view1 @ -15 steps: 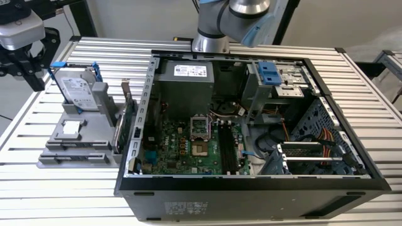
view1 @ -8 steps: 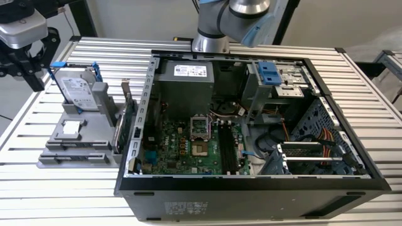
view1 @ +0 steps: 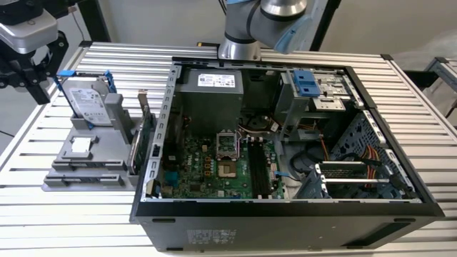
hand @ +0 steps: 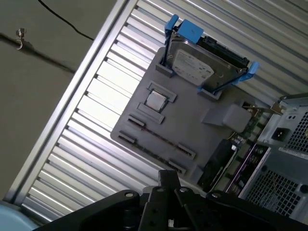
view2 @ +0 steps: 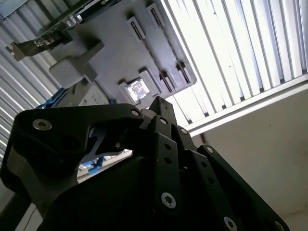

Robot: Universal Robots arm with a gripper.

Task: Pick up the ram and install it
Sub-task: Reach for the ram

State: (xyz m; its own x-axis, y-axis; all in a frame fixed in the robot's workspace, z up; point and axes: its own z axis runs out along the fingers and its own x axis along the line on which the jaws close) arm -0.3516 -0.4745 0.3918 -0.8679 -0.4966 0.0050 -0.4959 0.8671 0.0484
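Jaws are closed. Black, angular gripper [view1: 29, 80] hangs at 10 o'clock from the grey moulded tray [view1: 71, 182], apart from it. Thin flat boards [view1: 139, 144] stand on edge along the tray's 3 o'clock side, just beside the open sheet-metal case [view1: 286, 214]; which board is the ram cannot be told.

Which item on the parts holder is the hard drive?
At the exterior view's left, beside the open computer case, a grey holder lies on the slatted table. The hard drive stands at its end farthest from the camera: a silver box in a blue frame, unlike the thin green card beside the case.
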